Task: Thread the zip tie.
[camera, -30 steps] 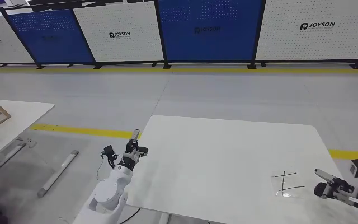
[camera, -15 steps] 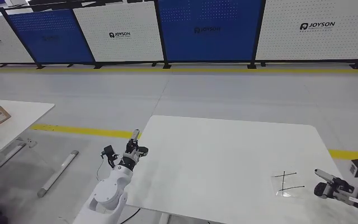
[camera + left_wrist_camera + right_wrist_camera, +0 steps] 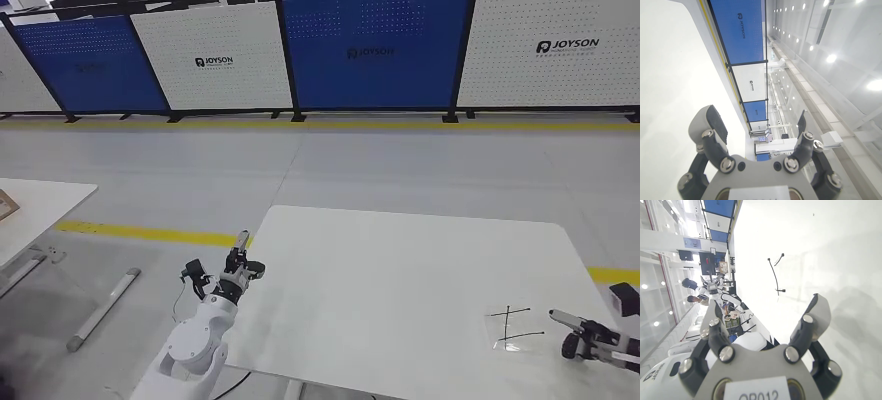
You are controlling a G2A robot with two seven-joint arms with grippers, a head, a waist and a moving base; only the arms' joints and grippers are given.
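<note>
Three black zip ties (image 3: 515,324) lie crossed on a small clear sheet toward the white table's (image 3: 400,280) right front corner. In the right wrist view the longest zip tie (image 3: 774,274) curves between two shorter ones. My right gripper (image 3: 556,319) hovers just right of them, well above the table; its jaws (image 3: 765,308) stand open and empty, a short way from the ties. My left gripper (image 3: 241,241) sits at the table's left edge, pointing away from me, open (image 3: 761,121) with nothing between its fingers.
The clear sheet (image 3: 503,343) under the ties lies well back from the table's front edge. A second white table (image 3: 40,205) stands off to the left, across bare floor. Blue and white panel walls (image 3: 370,55) close off the far side.
My right gripper has slid a little left, closer to the zip ties. The left arm has stayed still.
</note>
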